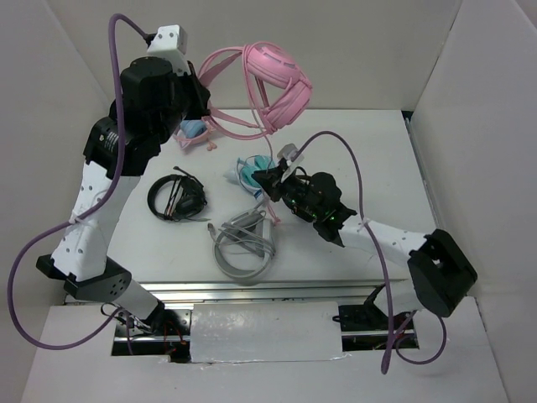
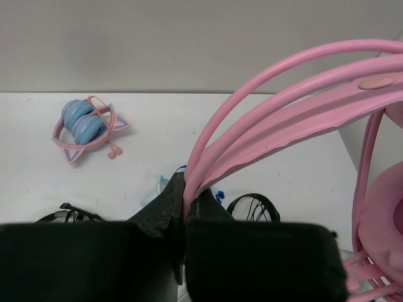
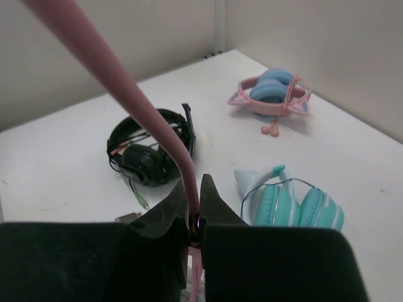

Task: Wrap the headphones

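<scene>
Headphones point(image 1: 281, 80), large, all pink, over-ear, with round padded cups, plastic hooped headband point(image 2: 283, 113) and long thin pink cable point(image 3: 148, 113). Location: held aloft over the far middle of the white surface point(image 1: 361, 159), touching nothing on it.

Left tool point(image 2: 187, 200): black fingers pinched narrow on the headband hoops, bearing the whole set.

Right tool point(image 3: 196, 211): shut to a slit on the cable, well above the middle of the surface. From the tool the cable rises in a loose curve toward the cups.

Step in hand, as judged: laying a turn of cable round the headphones. How many turns already lie there cannot be told, because in the top view the pink loops beside the left arm may be hoops or cable.

Handling notes:
- The left pinch should be firm and the set level, so that it acts as a fixed spool.
- The right tool should circle the band or cups under light, even tension. Too much pull risks dragging the band out of the left fingers.
- The cable should slide through or be re-gripped nearer the set as the free length shortens.
- The sweep should pass high above the other stock.

Other stock on the surface:
- Small pink cat-ear pair with blue cups point(image 1: 195, 130), far left.
- Black on-ear headset point(image 1: 178, 197), left.
- Teal-and-white pair point(image 1: 250, 172), centre, lower than the right tool.
- Grey wired pair point(image 1: 243, 248), near centre.
</scene>
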`<state>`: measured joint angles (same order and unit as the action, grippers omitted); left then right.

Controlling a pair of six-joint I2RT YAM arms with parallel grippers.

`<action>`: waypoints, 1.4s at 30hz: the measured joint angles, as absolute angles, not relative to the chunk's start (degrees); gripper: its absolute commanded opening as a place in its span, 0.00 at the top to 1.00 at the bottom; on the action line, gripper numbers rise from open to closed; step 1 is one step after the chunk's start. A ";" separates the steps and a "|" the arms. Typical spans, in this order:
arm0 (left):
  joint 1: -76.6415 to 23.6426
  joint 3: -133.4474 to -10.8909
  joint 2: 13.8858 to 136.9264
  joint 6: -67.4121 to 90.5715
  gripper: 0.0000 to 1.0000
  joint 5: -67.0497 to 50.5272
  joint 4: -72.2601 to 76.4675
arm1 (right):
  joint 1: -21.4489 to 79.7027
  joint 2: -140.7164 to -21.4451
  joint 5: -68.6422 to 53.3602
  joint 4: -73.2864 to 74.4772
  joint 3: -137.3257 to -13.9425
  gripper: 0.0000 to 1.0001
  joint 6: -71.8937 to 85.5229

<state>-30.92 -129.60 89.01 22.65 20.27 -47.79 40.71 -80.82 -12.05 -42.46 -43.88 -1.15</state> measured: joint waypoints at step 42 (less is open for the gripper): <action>-29.08 -108.49 88.84 12.69 1.00 -27.00 -35.62 | 17.08 -67.61 -23.05 -23.07 -43.99 0.94 -11.73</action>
<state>-29.08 -108.49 88.84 12.69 -27.00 -35.62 17.08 -67.61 -23.05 -23.07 -43.99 -11.73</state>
